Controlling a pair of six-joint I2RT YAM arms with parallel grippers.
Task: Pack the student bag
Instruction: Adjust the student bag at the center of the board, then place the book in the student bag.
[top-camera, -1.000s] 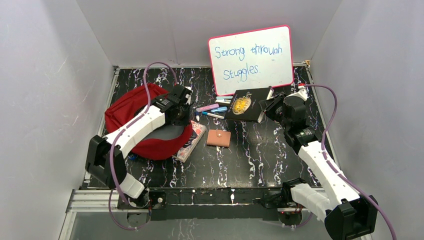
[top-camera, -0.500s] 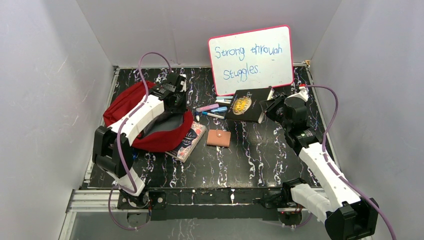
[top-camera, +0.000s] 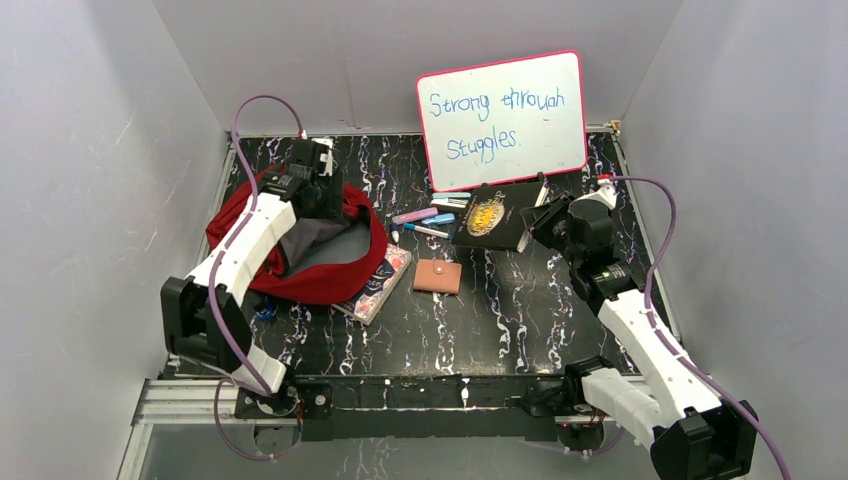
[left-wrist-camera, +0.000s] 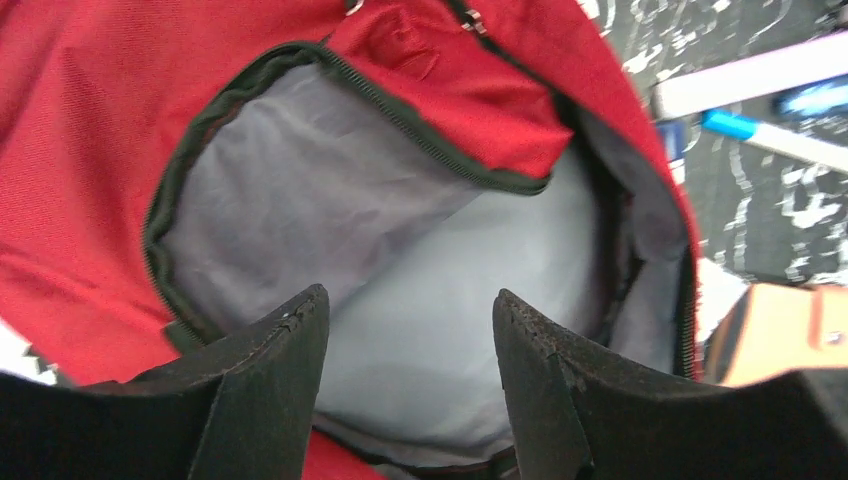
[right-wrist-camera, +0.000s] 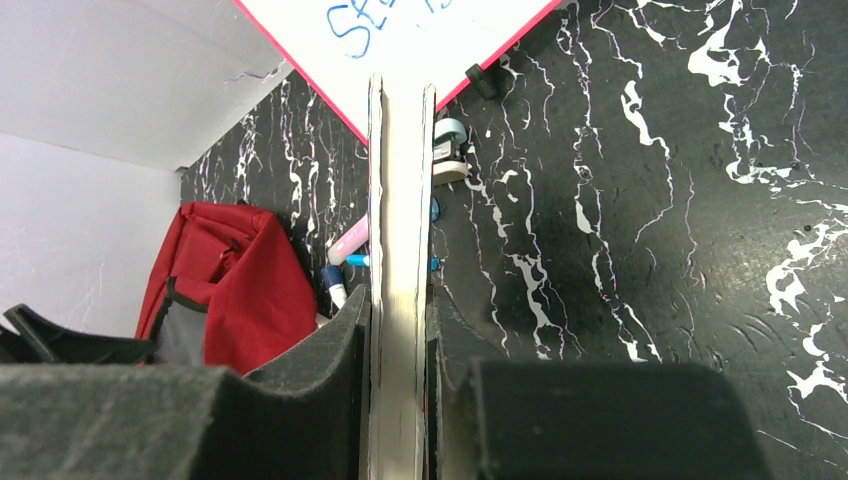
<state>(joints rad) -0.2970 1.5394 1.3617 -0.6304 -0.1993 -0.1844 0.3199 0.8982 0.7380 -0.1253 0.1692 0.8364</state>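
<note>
The student bag (top-camera: 330, 278) is a big red backpack lying at the left of the table, its mouth open and the grey lining (left-wrist-camera: 400, 250) showing. My left gripper (top-camera: 322, 203) hangs over the mouth's far rim. In the left wrist view it (left-wrist-camera: 410, 305) is open, with only lining between its fingers. My right gripper (top-camera: 537, 216) is shut on the edge of a black book with a gold emblem (top-camera: 488, 214), held tilted by the whiteboard. In the right wrist view both pads (right-wrist-camera: 340, 350) press the book's pale page edge (right-wrist-camera: 400, 230).
A whiteboard (top-camera: 500, 112) leans on the back wall. Markers and pens (top-camera: 425, 220) lie between the bag and the black book. A tan wallet (top-camera: 437, 276) sits mid-table, and a patterned notebook (top-camera: 377, 285) lies against the bag's right side. Grey walls close in both sides.
My left gripper has opened and moved back and to the left along the bag. The bag's mouth now gapes wider. The right arm still holds the black book, slightly shifted.
</note>
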